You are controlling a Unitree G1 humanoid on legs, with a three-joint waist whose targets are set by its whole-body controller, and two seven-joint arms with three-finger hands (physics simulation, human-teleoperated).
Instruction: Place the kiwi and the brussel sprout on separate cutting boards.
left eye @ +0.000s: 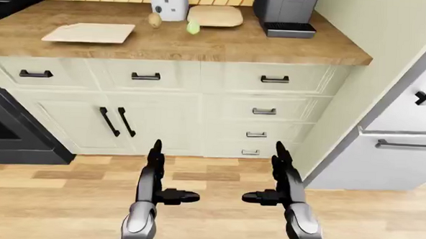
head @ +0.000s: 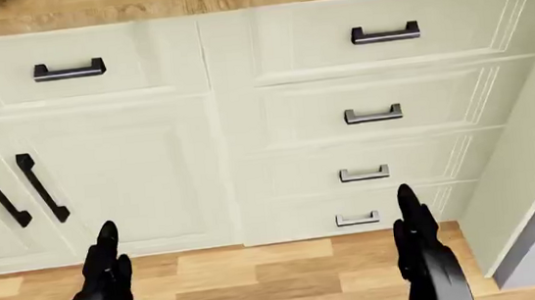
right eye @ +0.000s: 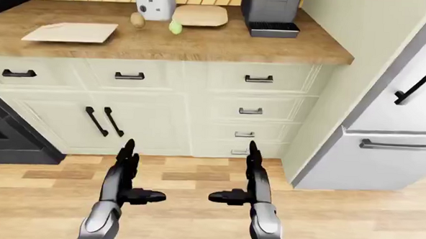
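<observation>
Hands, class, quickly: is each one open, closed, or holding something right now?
Left hand: open, holding nothing, low over the floor.
Right hand: open, holding nothing, low over the floor.

At the top of my left-eye view I see a brown wood-grain counter (left eye: pixel 274 44) with two pale tan boards (left eye: pixel 90 32) (left eye: pixel 215 15), a brownish kiwi (left eye: pixel 155 20) and a light green sprout (left eye: pixel 193 27). The toaster (left eye: pixel 168 3) is white, the coffee machine (left eye: pixel 285 12) dark grey. Below, the cabinets (left eye: pixel 199 113) are cream with black handles; the lower drawer pulls look silver. The floor (left eye: pixel 65 199) is striped in light and darker wood planks. My hands (left eye: pixel 153 173) (left eye: pixel 282 179) are black, with grey forearms.
</observation>
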